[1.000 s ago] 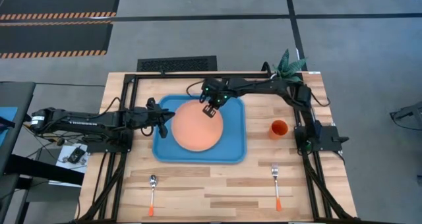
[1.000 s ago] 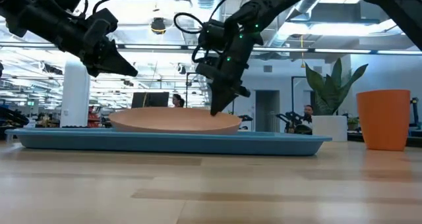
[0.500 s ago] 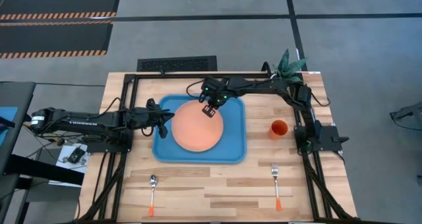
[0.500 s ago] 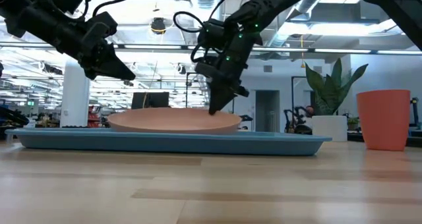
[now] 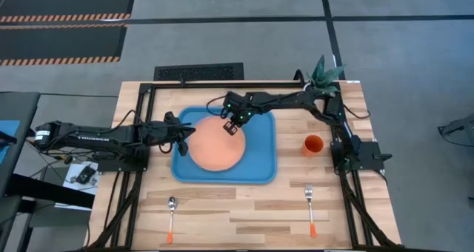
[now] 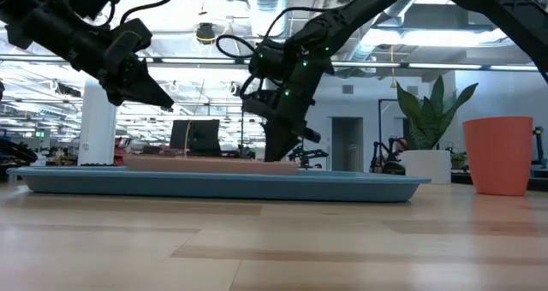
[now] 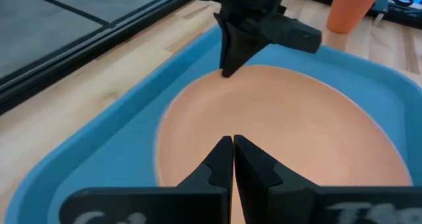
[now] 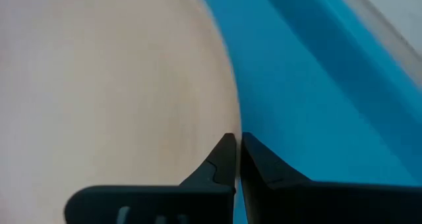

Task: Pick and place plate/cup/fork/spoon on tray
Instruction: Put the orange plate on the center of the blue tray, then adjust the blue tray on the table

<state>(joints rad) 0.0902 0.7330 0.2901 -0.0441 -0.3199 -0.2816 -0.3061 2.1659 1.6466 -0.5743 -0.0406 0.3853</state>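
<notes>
1. On the blue tray (image 5: 261, 152), the plate (image 5: 216, 147) lies flat, a bit toward the left side.
2. Right end effector (image 5: 232, 128) is down at the plate's far rim, fingers pinched together right at its edge.
3. Left end effector (image 5: 187, 133) hovers by the plate's left edge, fingers closed on nothing.
4. Cup (image 5: 313, 144), fork (image 5: 310, 210) and spoon (image 5: 171, 217) sit on the table (image 5: 244, 215), off the tray.
</notes>
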